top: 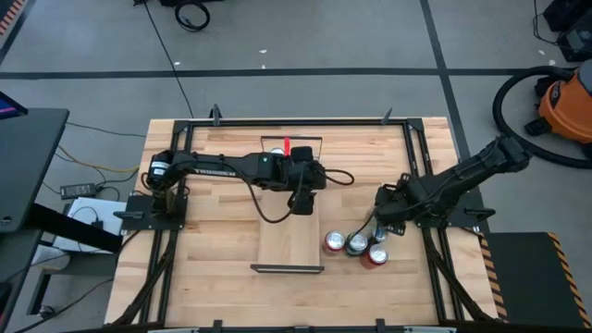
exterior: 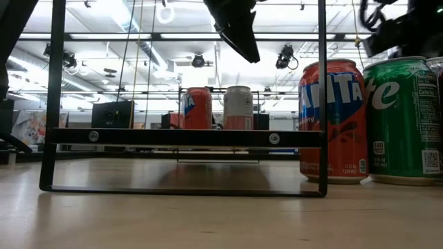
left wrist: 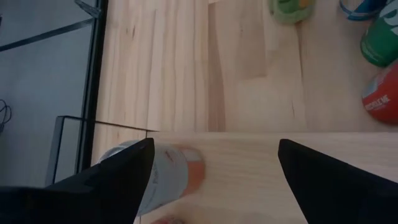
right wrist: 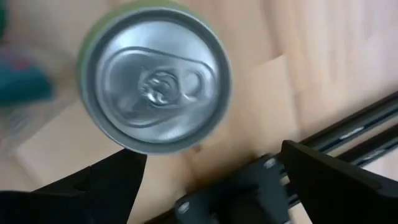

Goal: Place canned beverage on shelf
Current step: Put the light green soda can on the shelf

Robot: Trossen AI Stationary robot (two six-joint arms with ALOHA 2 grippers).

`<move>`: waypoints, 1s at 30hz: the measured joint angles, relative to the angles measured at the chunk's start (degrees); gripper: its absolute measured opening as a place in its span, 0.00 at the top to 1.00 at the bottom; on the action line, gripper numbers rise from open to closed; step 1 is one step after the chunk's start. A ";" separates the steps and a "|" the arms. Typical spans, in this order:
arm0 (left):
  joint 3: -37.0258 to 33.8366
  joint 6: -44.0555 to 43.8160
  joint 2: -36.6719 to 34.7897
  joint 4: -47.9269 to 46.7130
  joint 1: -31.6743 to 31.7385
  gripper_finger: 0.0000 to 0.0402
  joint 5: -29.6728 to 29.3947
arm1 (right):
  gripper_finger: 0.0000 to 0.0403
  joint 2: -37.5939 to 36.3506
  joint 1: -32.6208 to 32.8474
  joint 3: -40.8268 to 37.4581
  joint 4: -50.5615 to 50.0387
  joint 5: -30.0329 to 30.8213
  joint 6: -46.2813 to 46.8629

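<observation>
The shelf [top: 289, 240] is a narrow light-wood plank with black end frames, lying mid-table. At its far end stand a red can [exterior: 197, 108] and a white-and-orange can [left wrist: 168, 180]. My left gripper [left wrist: 216, 146] hovers open above the plank, the white-and-orange can showing beside one finger, partly hidden by it. Several cans stand on the table right of the shelf's near end, among them an orange one [exterior: 332, 121] and a green one [exterior: 401, 121]. My right gripper [right wrist: 211, 152] hangs open over this cluster, pointing down at a green can's silver lid [right wrist: 155, 81], clear of it.
The slatted wooden tabletop [top: 213, 268] is ringed by a black frame [top: 296, 120]. The shelf's near end frame [exterior: 183, 137] stands close in the low view. Cables trail from both arms. An orange vacuum [top: 564, 102] sits on the floor beyond the right edge.
</observation>
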 joint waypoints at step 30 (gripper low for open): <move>-7.49 0.04 0.24 16.95 0.00 0.12 8.28 | 0.05 -0.15 -15.08 -0.02 12.75 2.02 -34.25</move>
